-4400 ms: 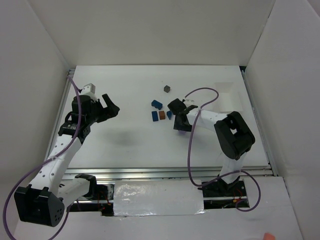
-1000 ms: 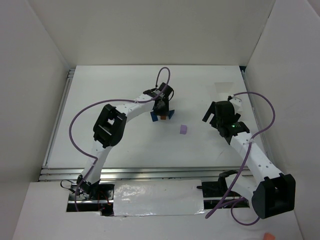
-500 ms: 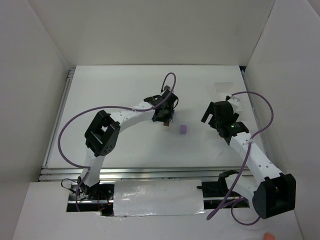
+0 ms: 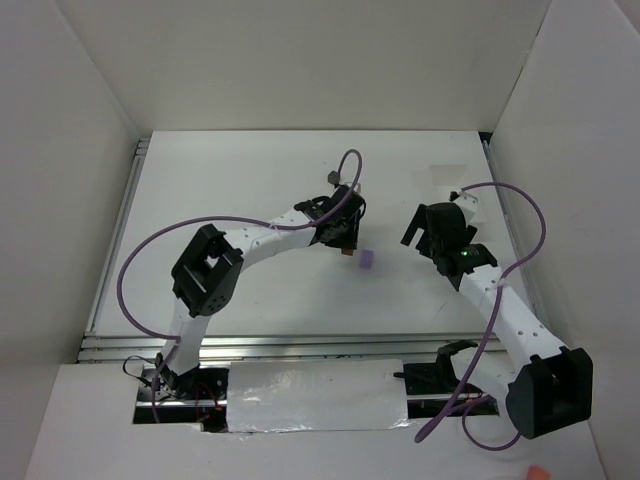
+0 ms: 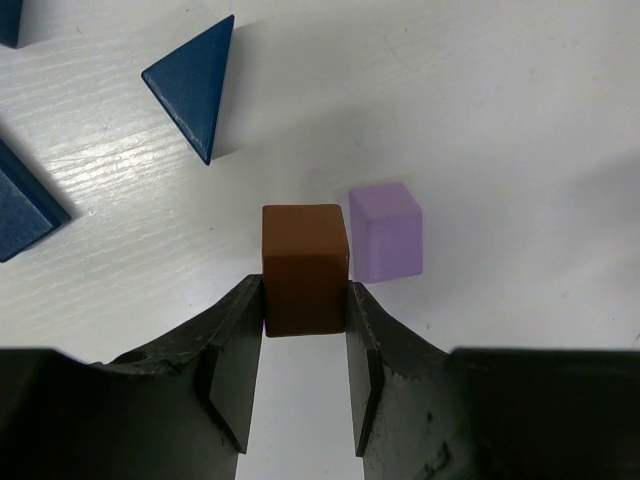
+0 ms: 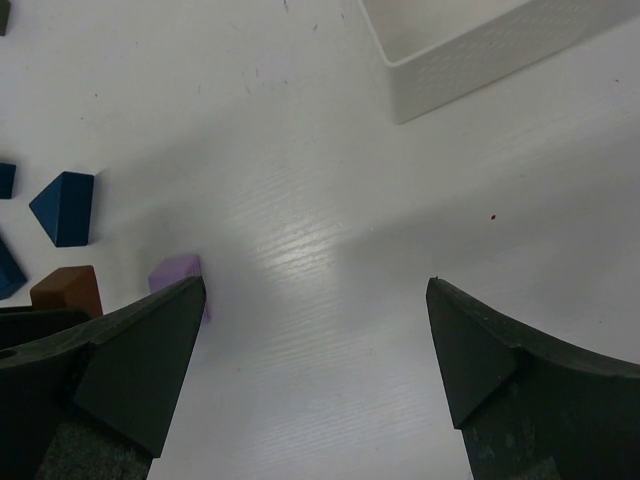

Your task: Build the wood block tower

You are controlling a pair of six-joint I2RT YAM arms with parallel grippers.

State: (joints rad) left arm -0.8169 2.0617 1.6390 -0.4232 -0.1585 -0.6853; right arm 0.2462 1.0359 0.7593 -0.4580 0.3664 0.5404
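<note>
My left gripper (image 5: 305,300) is shut on a brown-orange cube (image 5: 305,268), squeezed between both fingers. In the left wrist view a lavender cube (image 5: 387,232) lies on the white table just right of and beyond it, a small gap between them. In the top view the left gripper (image 4: 343,238) is stretched to mid-table, with the lavender cube (image 4: 367,259) at its right. A blue wedge (image 5: 195,85) and a blue block (image 5: 20,205) lie to the left. My right gripper (image 6: 315,295) hangs open and empty, its left finger beside the lavender cube (image 6: 178,272). No stacked tower shows.
A white rectangular tray (image 6: 470,45) stands at the back right, near the right gripper (image 4: 430,225). The right wrist view also shows the blue wedge (image 6: 62,207) and the brown-orange cube (image 6: 68,288) at its left edge. White walls close in the table on three sides.
My left gripper has carried the brown-orange cube to the right, away from the blue pieces and up beside the lavender cube. The right arm has moved up and to the right and opened wide.
</note>
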